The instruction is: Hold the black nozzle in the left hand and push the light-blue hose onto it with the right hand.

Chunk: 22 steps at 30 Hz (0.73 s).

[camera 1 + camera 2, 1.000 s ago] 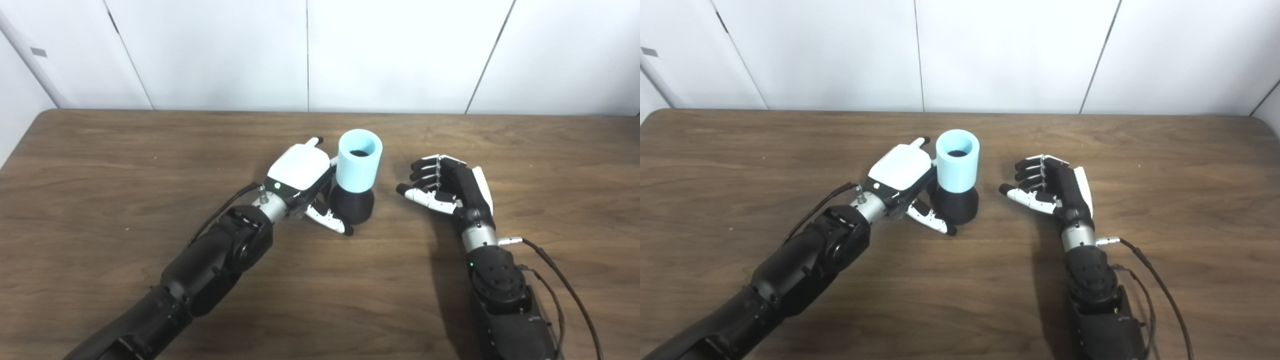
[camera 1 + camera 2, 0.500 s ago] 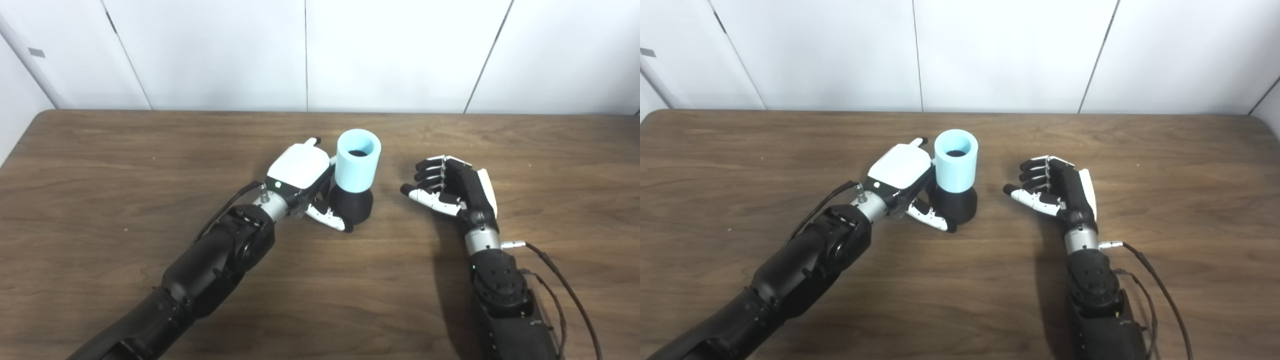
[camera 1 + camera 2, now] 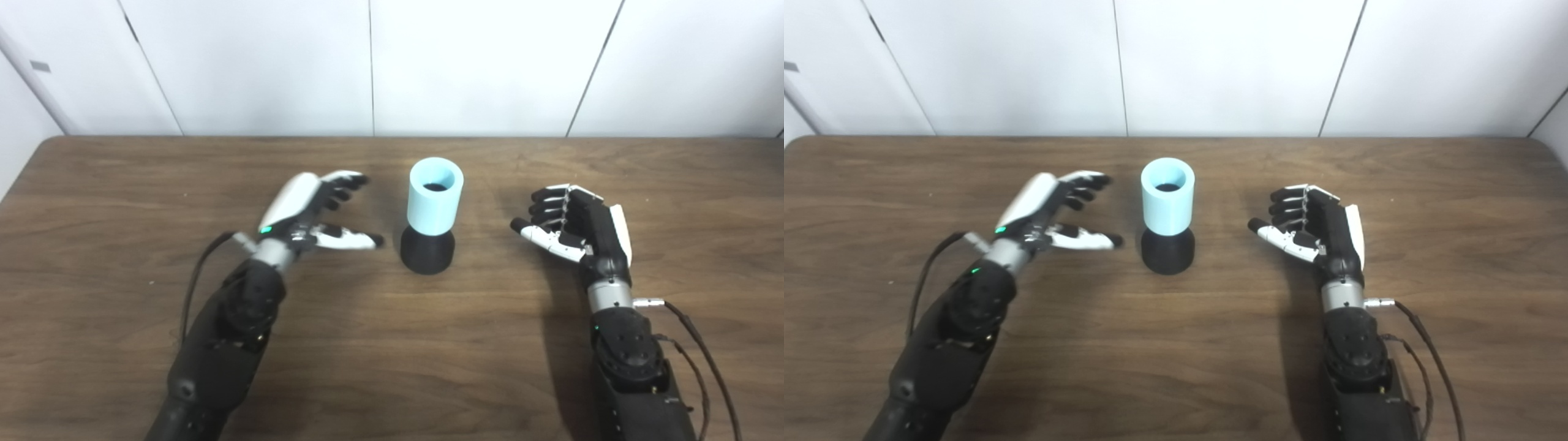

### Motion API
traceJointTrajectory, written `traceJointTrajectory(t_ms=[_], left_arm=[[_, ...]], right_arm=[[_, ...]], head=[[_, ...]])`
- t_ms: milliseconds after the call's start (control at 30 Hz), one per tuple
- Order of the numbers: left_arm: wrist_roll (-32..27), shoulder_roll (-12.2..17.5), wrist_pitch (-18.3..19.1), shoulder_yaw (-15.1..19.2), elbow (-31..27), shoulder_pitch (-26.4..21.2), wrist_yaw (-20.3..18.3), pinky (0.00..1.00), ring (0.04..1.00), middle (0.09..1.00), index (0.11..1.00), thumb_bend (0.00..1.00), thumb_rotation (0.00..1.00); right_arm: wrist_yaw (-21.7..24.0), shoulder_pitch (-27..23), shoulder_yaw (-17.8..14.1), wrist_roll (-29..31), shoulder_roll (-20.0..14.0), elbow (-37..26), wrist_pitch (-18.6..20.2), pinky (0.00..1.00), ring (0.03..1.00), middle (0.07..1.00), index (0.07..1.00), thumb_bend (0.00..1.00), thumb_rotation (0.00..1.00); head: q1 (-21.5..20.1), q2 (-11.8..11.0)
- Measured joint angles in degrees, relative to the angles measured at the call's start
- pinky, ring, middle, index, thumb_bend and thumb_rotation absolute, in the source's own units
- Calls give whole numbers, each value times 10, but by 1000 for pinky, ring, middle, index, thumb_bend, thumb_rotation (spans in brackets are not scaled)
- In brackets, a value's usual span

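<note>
The black nozzle [image 3: 428,251] stands upright on the wooden table [image 3: 392,367], near its middle. The light-blue hose [image 3: 434,195], a short tube with its mouth upward, sits on top of the nozzle. My left hand [image 3: 309,208] is open, to the left of the pair and apart from it, fingers pointing toward it. To the right, my right hand [image 3: 572,223] is open too, fingers loosely curled toward the hose with a gap between. Neither hand holds anything.
A white panelled wall [image 3: 392,61] rises behind the table's far edge. Cables run along both forearms, the right one [image 3: 698,349] looping out over the table.
My left hand has let go of the nozzle and pulled back to the left, fingers spread. The right hand has drifted a little to the right. Nozzle and hose stay standing.
</note>
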Motion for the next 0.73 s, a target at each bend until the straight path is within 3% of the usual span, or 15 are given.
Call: traceJointTrajectory(t_ms=[100,333,600,733], left_arm=[[-58,-24,-27,35,19,11,30,589,611,665,703,648,0],[-111,-31,-56,46,48,11,52,582,616,658,679,634,0],[-180,-38,-87,66,73,12,56,593,608,640,660,635,0],[-193,-41,-143,67,95,17,65,570,589,627,652,617,0]], right_arm=[[0,-1,0,0,-1,0,-3,354,474,482,505,522,0],[0,0,-2,6,-6,3,-7,393,492,482,505,522,0],[11,6,5,20,-13,14,-39,390,506,489,498,523,0],[18,13,8,27,-11,15,-43,396,505,486,502,522,0]], head=[[-3,2],[-1,-2],[-13,-29],[-23,-44]])
